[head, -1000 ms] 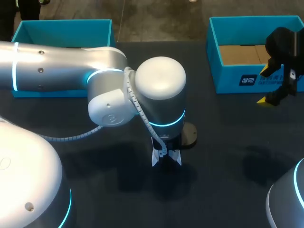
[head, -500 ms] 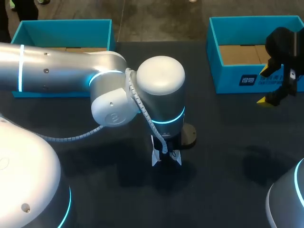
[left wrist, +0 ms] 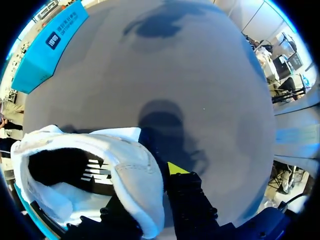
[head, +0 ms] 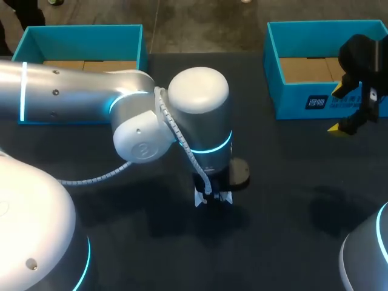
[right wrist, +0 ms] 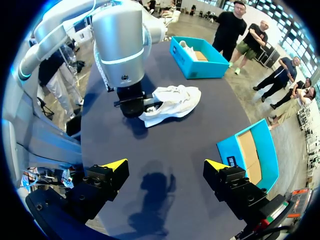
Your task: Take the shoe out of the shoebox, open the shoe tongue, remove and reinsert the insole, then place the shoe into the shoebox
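Note:
A white shoe (left wrist: 125, 165) lies on the dark table, its opening facing the left wrist camera. My left gripper (left wrist: 152, 192) points straight down at it, with the shoe's padded collar wall pinched between its two fingers, one inside and one outside. In the head view the left wrist hides most of the shoe (head: 199, 197) under the left gripper (head: 212, 197). From the right wrist view the shoe (right wrist: 172, 102) stretches out beside the left arm. My right gripper (right wrist: 165, 165) hangs open and empty, well away from the shoe; in the head view the right gripper (head: 350, 121) is at the right edge.
A blue shoebox (head: 321, 66) with a cardboard floor stands at the back right, just beside my right gripper. A second blue box (head: 79, 42) stands at the back left, behind my left arm. Dark tabletop (head: 285, 200) lies between the arms.
My left gripper's fingers have closed in from wide open onto the shoe's collar, and the left wrist has shifted slightly left. The right arm has kept still.

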Tool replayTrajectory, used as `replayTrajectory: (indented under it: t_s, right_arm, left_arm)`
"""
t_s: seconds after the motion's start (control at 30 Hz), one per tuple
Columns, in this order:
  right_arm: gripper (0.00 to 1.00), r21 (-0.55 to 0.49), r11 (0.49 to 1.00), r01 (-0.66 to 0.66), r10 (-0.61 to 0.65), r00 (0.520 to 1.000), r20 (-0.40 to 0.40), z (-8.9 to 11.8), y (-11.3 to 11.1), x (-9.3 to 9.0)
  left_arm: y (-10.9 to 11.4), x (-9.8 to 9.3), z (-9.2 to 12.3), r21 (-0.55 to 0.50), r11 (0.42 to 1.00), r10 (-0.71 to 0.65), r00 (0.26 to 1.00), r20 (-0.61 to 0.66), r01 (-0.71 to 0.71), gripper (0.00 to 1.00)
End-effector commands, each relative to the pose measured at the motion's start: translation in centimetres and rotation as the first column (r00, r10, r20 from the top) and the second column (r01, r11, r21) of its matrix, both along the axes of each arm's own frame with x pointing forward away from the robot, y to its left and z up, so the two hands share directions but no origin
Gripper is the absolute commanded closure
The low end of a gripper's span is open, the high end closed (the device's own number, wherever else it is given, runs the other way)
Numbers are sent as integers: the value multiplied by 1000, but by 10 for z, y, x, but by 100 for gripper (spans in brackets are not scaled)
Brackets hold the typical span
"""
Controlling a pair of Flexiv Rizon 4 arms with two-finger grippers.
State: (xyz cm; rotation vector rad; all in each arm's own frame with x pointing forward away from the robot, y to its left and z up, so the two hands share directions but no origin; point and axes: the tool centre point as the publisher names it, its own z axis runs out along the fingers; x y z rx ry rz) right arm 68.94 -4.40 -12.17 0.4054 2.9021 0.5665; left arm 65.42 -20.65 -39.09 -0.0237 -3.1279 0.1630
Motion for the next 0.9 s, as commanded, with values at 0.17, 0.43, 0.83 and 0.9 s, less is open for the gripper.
replayTrajectory:
  t_s: [0.17,0.43,0.83,0.9]
  right_arm:
    - [0,-3,1000,0,0,1000,-5,0,1,3]
    - [0,-3,1000,0,0,1000,-5,0,1,3]
    - [0,-3,1000,0,0,1000,-5,0,1,3]
    - [0,-3,1000,0,0,1000,-5,0,1,3]
  left_arm:
    - [11,2,45,16,1000,-26,1000,-3,26,100]
    - [28,12,87,13,1000,12,999,-47,-12,100]
    - [39,19,161,-32,998,-51,998,-37,50,100]
    - [40,19,175,-42,997,-62,998,-26,61,100]
